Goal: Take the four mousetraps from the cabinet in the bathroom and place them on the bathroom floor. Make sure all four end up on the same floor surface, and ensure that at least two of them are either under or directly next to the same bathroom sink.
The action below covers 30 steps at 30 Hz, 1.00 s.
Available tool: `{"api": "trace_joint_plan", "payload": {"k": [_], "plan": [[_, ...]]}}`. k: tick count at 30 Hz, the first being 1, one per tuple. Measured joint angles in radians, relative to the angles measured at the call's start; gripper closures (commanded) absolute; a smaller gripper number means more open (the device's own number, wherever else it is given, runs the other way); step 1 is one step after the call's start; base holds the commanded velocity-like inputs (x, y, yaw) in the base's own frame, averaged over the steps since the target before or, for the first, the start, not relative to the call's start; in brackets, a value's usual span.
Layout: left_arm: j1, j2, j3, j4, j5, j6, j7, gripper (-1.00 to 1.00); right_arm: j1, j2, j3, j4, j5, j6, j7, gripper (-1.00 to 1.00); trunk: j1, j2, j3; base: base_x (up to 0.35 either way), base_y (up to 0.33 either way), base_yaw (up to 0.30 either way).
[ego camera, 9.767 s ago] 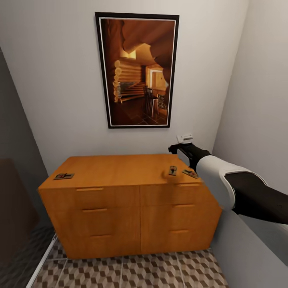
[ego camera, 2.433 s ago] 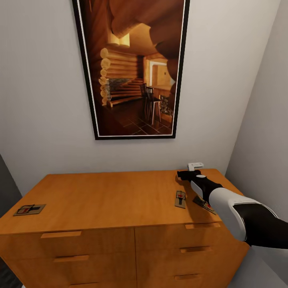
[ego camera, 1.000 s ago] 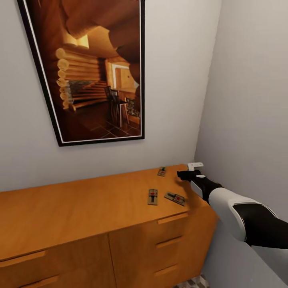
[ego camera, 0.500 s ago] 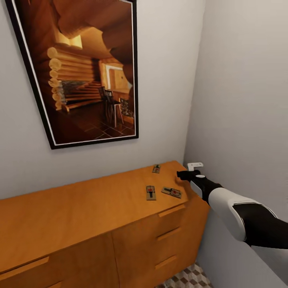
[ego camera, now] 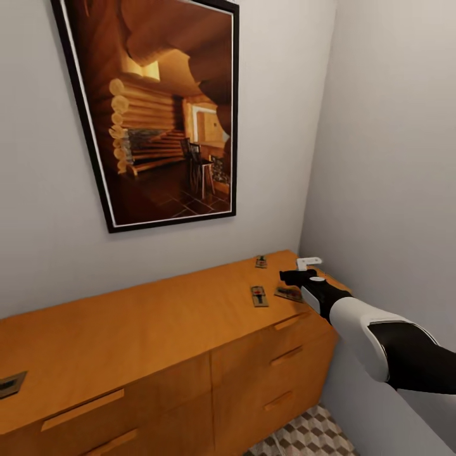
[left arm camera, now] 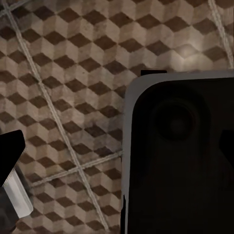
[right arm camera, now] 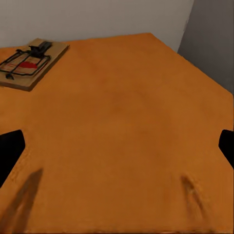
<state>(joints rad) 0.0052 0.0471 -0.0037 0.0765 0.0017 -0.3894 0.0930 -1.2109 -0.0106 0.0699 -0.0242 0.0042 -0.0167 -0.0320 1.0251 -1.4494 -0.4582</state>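
The cabinet [ego camera: 158, 329] top bears three mousetraps [ego camera: 259, 296] near its far right corner.

A right arm [ego camera: 373, 335] is seen in the head view, built of smooth rounded segments: a glossy black upper sleeve, a white shell section edged by a thin pale seam, then a slimmer black forearm. A small round white cap is set on top of the black wrist. The right pincer [ego camera: 296, 273] is made up of a black body and a small white block at its tip. In the left wrist view, a large black housing [left arm camera: 180, 156] with rounded corners and a pale grey rim is shown, with a faint circular recess moulded into its face.
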Motion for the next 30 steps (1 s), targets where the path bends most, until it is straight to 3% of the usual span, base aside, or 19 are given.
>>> {"api": "trace_joint_plan", "payload": {"k": [8,15,30], "plan": [[0.000,-0.002,0.000,-0.001,-0.002,0.000,0.000,-1.00,0.000,0.007,0.000,0.000,0.000,0.000,-0.002,-1.00,0.000,0.000,0.000,-0.029,0.094,-0.002],[0.000,-0.003,0.000,-0.002,-0.003,0.000,0.000,-1.00,0.000,0.040,0.000,-0.001,0.003,0.000,-0.023,-1.00,0.000,0.000,0.000,-0.004,0.015,0.000],[0.000,-0.005,-0.001,-0.002,-0.004,0.000,-0.001,-1.00,-0.001,0.104,-0.002,-0.009,0.001,0.001,-0.213,-1.00,0.000,0.000,0.000,0.000,0.001,0.000]]}}
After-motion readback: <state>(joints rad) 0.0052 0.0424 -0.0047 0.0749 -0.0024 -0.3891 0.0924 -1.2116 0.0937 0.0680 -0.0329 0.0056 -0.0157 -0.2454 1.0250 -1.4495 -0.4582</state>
